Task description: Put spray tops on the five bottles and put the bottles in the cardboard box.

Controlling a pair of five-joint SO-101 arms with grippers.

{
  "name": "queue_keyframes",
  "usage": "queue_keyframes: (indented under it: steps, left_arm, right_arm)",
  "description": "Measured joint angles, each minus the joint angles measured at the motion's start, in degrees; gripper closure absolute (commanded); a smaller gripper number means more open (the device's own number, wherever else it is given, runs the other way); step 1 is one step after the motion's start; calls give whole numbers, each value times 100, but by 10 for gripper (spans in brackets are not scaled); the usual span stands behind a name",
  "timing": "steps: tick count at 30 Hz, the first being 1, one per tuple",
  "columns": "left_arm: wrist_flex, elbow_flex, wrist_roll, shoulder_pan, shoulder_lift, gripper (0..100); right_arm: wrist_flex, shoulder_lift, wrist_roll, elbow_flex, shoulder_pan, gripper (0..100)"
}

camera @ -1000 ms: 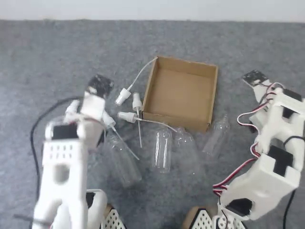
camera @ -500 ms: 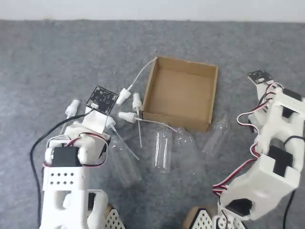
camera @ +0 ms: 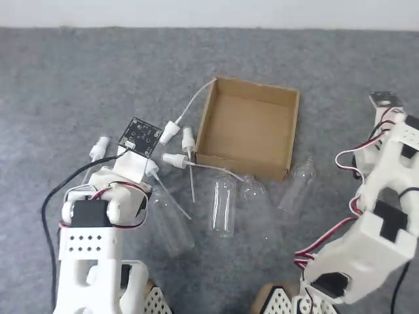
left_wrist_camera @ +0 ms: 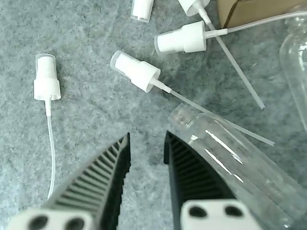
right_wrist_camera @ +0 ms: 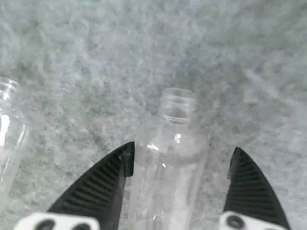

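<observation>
Several clear bottles lie uncapped in front of the cardboard box (camera: 285, 128); one (camera: 166, 220) lies by the left arm (camera: 108, 196), others (camera: 222, 204) to its right. White spray tops (camera: 175, 159) with long tubes lie loose left of the box. My left gripper (left_wrist_camera: 146, 146) is open a little over bare carpet, just beside the neck of a bottle (left_wrist_camera: 225, 143) and short of a spray top (left_wrist_camera: 136, 71). My right gripper (right_wrist_camera: 182, 155) is wide open, and a bottle (right_wrist_camera: 172, 139) lies between its fingers, neck pointing away. Contact there is unclear.
Another spray top (left_wrist_camera: 46, 84) lies apart on the carpet, its tube trailing back beside my left gripper. A second bottle (right_wrist_camera: 7, 120) lies close to the right gripper's bottle. The right arm (camera: 393, 170) stands at the table's right side.
The left arm drew back slightly a second ago, then held still. The right arm's wrist swung outward to the right.
</observation>
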Motion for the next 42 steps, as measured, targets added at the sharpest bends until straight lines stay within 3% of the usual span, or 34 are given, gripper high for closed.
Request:
queue_keyframes:
  steps: [3, 10, 16, 22, 32, 42]
  left_arm:
    - [0, 0, 0, 9, 0, 890]
    - [0, 0, 0, 9, 0, 890]
    - [0, 0, 0, -9, 0, 890]
    - [0, -545, 0, -422, 334, 890]
    - [0, -3455, -527, -1538, 3692, 840]
    - [0, -5618, -1266, -2013, 7015, 840]
  right_arm:
    - [-114, 158, -158, 0, 0, 753]
    - [-176, 193, -229, 0, 9, 987]
    - [-167, 193, -202, 0, 9, 993]
    - [457, 53, 659, 0, 9, 993]
    - [-88, -1521, 1090, 1758, 9, 993]
    - [-308, -1785, 1582, 2479, 9, 993]
